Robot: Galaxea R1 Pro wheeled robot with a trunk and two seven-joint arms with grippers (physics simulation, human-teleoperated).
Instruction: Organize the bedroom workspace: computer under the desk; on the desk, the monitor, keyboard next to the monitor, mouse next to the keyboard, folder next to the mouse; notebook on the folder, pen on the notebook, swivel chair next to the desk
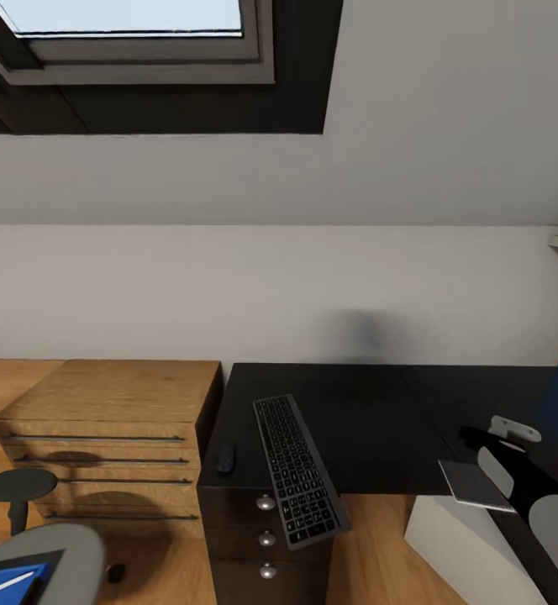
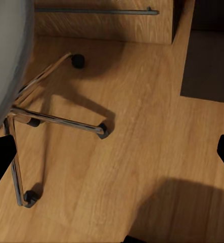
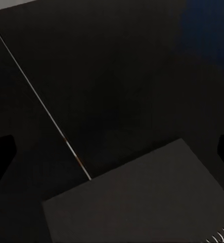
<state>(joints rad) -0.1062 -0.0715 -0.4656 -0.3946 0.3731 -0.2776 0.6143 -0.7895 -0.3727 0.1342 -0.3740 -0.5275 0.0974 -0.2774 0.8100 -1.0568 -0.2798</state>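
The long flat dark keyboard with grey keys (image 1: 298, 470) lies on the glossy black L-shaped desk (image 1: 371, 420), its long axis running from the desk's back toward the front edge, slightly slanted, with its near end overhanging the edge above the silver-knobbed drawers (image 1: 266, 538). The small black rounded mouse (image 1: 226, 460) sits just beside it, on the side toward the light wooden drawer chest (image 1: 111, 441).

A thin dark grey notebook (image 1: 474, 486) lies flat at the desk's front edge, near the right arm; the right wrist view shows it (image 3: 137, 202) with a spiral binding at one corner. That gripper's jaws stand apart, holding nothing.

The grey padded swivel chair (image 1: 56, 559) carries the bright-blue folder (image 1: 6, 581). In the left wrist view, dark fingertips (image 2: 1, 157) spread wide over wooden floor (image 2: 142, 152) and chrome chair base (image 2: 56, 119).
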